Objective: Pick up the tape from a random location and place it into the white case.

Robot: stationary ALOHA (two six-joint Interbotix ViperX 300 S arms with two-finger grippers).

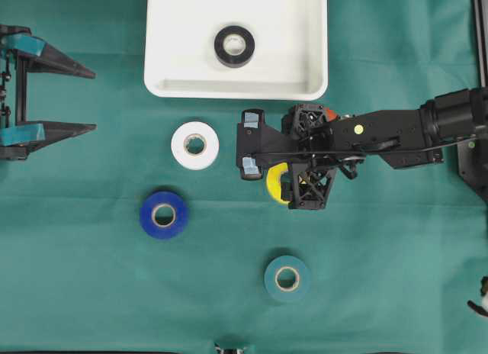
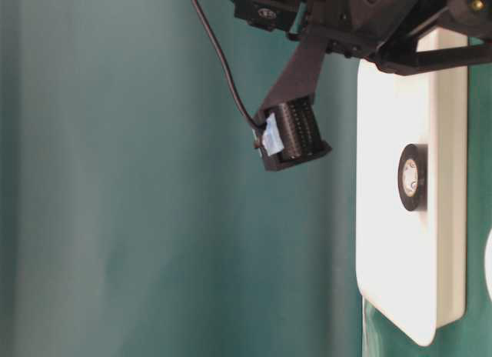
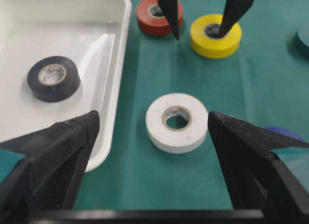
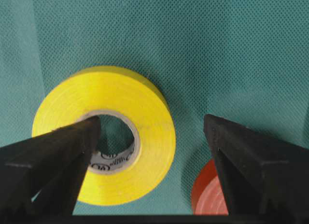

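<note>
The white case (image 1: 236,89) lies at the top middle with a black tape roll (image 1: 234,46) in it. My right gripper (image 1: 296,162) points down over a yellow tape roll (image 1: 274,185) below the case. In the right wrist view the gripper (image 4: 152,122) is open. One finger stands in the hole of the yellow roll (image 4: 154,137), the other outside its wall beside a red roll (image 4: 207,195). My left gripper (image 1: 80,98) is open and empty at the far left. In its wrist view (image 3: 153,114) it faces a white roll (image 3: 176,121).
A white roll (image 1: 194,145), a blue roll (image 1: 164,214) and a teal roll (image 1: 287,278) lie on the green cloth. The red roll (image 1: 329,114) is mostly hidden under the right arm, close to the case's corner. The case's rim (image 3: 123,50) is near the left gripper's left finger.
</note>
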